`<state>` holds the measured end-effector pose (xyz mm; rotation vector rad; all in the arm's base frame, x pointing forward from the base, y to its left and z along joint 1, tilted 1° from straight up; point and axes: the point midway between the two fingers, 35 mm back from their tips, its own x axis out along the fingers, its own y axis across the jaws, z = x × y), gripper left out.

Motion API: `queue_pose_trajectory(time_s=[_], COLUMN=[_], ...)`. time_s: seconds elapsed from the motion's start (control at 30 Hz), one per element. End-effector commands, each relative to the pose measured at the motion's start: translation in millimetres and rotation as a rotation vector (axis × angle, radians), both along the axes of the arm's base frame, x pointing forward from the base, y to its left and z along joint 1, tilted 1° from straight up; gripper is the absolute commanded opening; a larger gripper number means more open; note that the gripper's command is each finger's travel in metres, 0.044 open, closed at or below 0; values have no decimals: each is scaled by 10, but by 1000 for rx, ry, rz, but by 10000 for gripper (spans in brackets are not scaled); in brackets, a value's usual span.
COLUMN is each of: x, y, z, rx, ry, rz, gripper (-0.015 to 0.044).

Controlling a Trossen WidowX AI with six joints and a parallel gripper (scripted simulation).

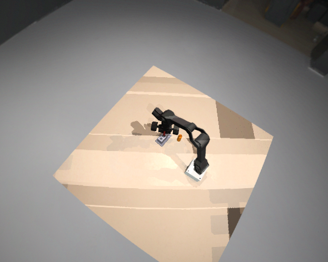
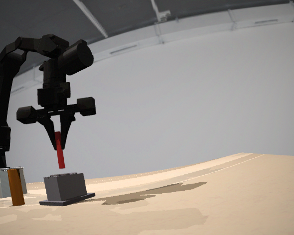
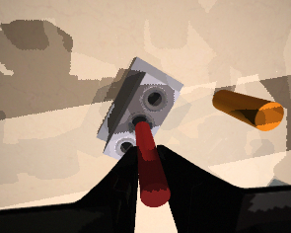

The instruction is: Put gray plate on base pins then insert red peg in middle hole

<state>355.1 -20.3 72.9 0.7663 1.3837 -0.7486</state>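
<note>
My gripper (image 1: 164, 132) (image 2: 59, 148) (image 3: 146, 151) is shut on the red peg (image 2: 61, 160) (image 3: 154, 185) and points down. The peg is roughly upright. A gap shows between its lower end and the gray plate (image 2: 71, 186) (image 3: 137, 101) below it. The thick, block-like plate lies flat on the wider base (image 2: 52, 202) (image 3: 117, 103). In the wrist view its top shows three ringed holes in a row. The peg's lower end overlaps the near part of the middle hole there. The pins cannot be made out.
An orange cylinder (image 1: 179, 137) (image 2: 16, 188) (image 3: 270, 116) stands upright beside the base, on the side toward the arm's white mount (image 1: 195, 174). The light wooden table (image 1: 130, 169) carries several shadow bands.
</note>
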Motion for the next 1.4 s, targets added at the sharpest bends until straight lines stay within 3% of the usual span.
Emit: queue_pose_trajectory(time_s=[0.0, 1.37], x=[1, 22], y=[1, 12], z=[5, -139], rx=[2, 0], ry=[1, -1], rz=[3, 4], gripper=[0, 0])
